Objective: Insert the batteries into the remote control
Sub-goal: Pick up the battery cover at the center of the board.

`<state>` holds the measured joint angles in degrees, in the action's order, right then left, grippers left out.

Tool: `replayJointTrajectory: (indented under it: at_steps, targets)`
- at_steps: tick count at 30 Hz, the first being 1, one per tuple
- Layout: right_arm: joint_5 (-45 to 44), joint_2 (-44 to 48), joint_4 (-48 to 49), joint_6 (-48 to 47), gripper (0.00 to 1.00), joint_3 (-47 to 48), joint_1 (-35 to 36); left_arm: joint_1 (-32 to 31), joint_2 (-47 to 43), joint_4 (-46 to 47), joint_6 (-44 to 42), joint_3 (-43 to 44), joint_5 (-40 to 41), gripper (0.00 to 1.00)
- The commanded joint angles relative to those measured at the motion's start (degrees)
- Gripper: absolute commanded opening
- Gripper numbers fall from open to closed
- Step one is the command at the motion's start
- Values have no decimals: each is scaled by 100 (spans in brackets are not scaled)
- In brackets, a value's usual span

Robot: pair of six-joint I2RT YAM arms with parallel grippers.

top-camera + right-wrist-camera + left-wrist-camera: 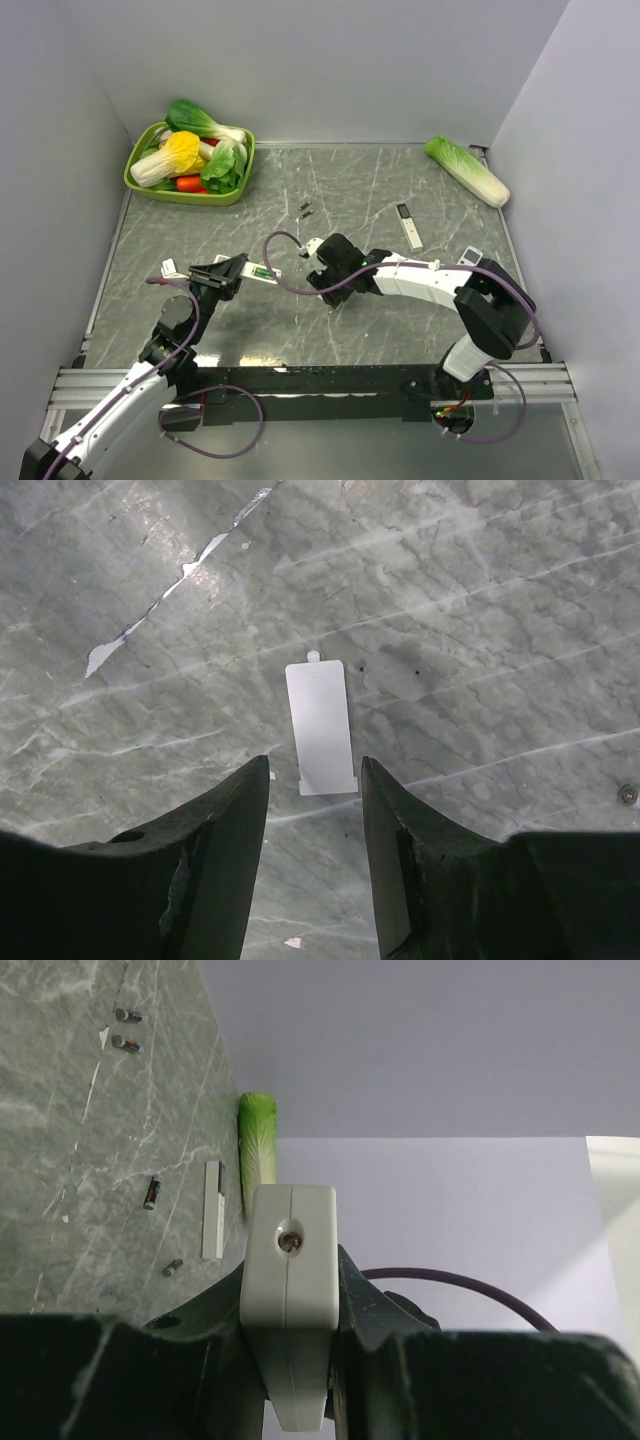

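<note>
My left gripper [290, 1295] is shut on the long white remote control [289, 1260], which stands up between its dark fingers. In the top view the remote control [262, 272] sticks out to the right of the left gripper [230, 271], its green-lined recess facing up. My right gripper [315, 763] hangs open just above the table, and a flat white battery cover [320, 725] lies on the marble just beyond its tips. It sits mid-table in the top view [325, 280]. One small battery [152, 1191] with dark ends lies on the table to the right.
Two tiny dark cells [305, 210] lie behind the grippers. A white remote with a black end [408, 227] and a small white piece [472, 256] are at the right. A napa cabbage [467, 170] lies at the back right, a green basket [140, 185] of vegetables at the back left.
</note>
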<state>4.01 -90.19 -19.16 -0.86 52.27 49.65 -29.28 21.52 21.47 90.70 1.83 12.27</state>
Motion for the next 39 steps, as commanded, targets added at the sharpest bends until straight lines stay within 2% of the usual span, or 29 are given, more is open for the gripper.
replayJointTrajectory:
  at_steps: [1, 13, 31, 39]
  targets:
    - [91, -340, -483, 51, 50, 485, -25, 18, -200, -187, 18, -1132, 267, 1]
    - [135, -824, -932, 51, 50, 872, -25, 10, -368, -293, -52, -1123, 284, 2]
    - [-269, -1396, -1327, 34, 50, 1277, 133, 10, -236, -144, -96, -1141, 214, 1]
    - [-540, -1449, -1512, 25, 43, 1365, 291, 10, -227, -100, -122, -1141, 205, 1]
